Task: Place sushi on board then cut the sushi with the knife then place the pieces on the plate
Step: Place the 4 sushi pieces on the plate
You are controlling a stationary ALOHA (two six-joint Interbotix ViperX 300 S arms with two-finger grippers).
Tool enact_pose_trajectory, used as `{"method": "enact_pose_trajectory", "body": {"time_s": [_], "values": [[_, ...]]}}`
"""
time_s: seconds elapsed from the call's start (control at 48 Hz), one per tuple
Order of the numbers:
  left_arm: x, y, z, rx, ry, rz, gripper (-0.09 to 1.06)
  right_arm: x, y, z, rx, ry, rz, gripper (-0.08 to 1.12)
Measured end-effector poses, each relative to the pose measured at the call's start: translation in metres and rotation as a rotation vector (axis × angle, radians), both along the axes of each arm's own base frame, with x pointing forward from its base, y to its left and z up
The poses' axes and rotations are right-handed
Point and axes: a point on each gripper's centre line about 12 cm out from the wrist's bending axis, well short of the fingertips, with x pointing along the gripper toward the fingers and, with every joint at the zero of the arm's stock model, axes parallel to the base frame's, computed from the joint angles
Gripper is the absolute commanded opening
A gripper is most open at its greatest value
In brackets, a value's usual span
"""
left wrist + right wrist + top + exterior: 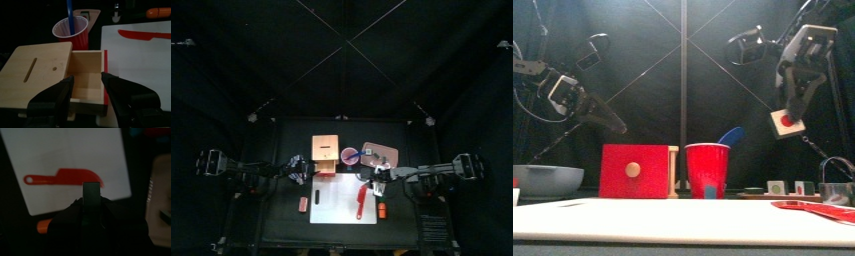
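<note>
My right gripper [790,112] hangs high over the right side of the white board [342,205], shut on a sushi piece [787,123] with a white face and a red centre. In the right wrist view that sushi piece [91,193] looks dark and stands between the jaws above the board [60,158]. A red knife [361,208] lies flat on the board. The pink tray [382,153] lies behind the right gripper. My left gripper [85,82] is open, its jaws on either side of the wooden box's pulled-out drawer [87,75].
A red cup [707,168] holding a blue knife [730,135] stands right of the wooden box [636,170]. A blue-grey bowl [547,180] sits at the far left. An orange toy [382,210] lies off the board's right edge and a red toy [302,204] off its left.
</note>
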Motion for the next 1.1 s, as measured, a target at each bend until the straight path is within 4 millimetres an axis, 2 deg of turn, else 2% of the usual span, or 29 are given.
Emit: {"method": "enact_pose_trajectory", "body": {"time_s": [0.188,0.375,0.542,0.792,1.104], "values": [[-0.001,0.0,-0.001,0.0,0.005,0.002,0.85,-0.052,-0.045,0.003,-0.005,-0.002,-0.205,0.6],[-0.001,0.001,-0.002,0.0,0.006,0.003,0.85,-0.095,-0.082,-0.008,-0.047,0.029,-0.404,0.6],[-0.002,0.001,-0.002,0.0,0.006,0.003,0.85,-0.121,-0.109,-0.017,-0.036,0.04,-0.593,0.6],[-0.003,0.001,0.0,0.003,-0.003,0.004,0.85,-0.137,-0.126,-0.036,0.0,-0.01,-0.758,0.6],[-0.004,0.001,0.001,0.006,-0.004,-0.001,0.85,-0.144,-0.122,-0.063,0.04,-0.054,-0.823,0.6]]}}
